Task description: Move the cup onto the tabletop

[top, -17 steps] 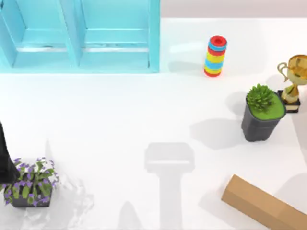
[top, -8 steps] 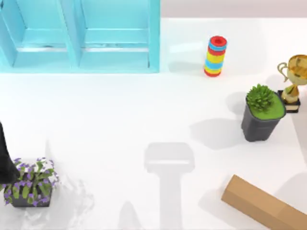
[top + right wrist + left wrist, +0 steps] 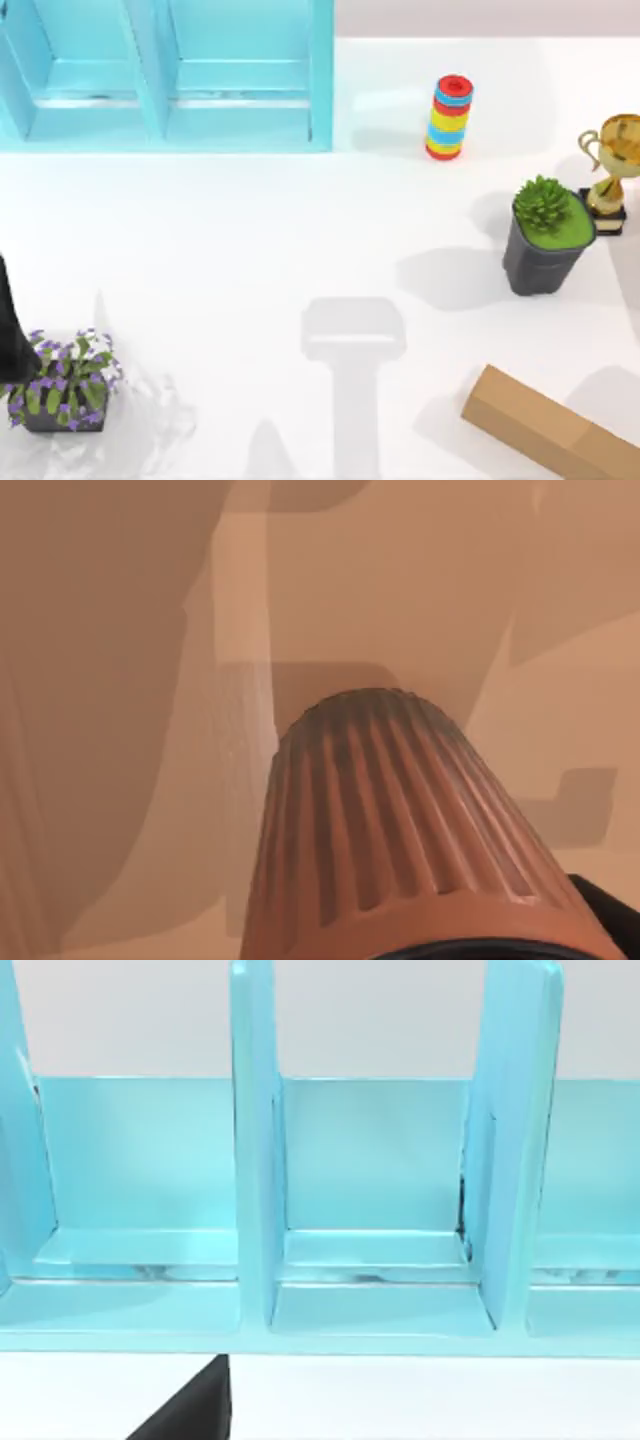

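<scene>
the table [image 3: 250, 230] is mostly bare white through the middle. the blue cabinet [image 3: 320, 90] sits at the back left corner, a cardboard box [image 3: 545, 425] at the front right corner, a dark plant pot [image 3: 540, 250] near the right edge, and a flower pot [image 3: 65, 395] by the front left corner.

the left arm [image 3: 8, 330] is parked at the left edge just behind the flower pot. its wrist view looks straight into the cabinet's compartments, and i can't tell what that hand is doing.

the cup [image 3: 400, 820] is what matters here. in the right wrist view it's right up against the camera, a ribbed reddish-brown cup. its wide rim end is nearest the right hand and its narrower base points away, toward a flat surface with shadows on it. so the long axis runs straight out from the hand toward that surface, base first.

it looks like the base is off the surface, but i can't say for sure. i also can't tell how far the right hand is open, or whether it actually has hold of the cup.

there's a blocky shadow [image 3: 353, 335] on the table around the middle front. my guess is that's about where the cup comes down. if so, the move is just a straight lower along the cup's own axis, keeping it from tipping.
</scene>
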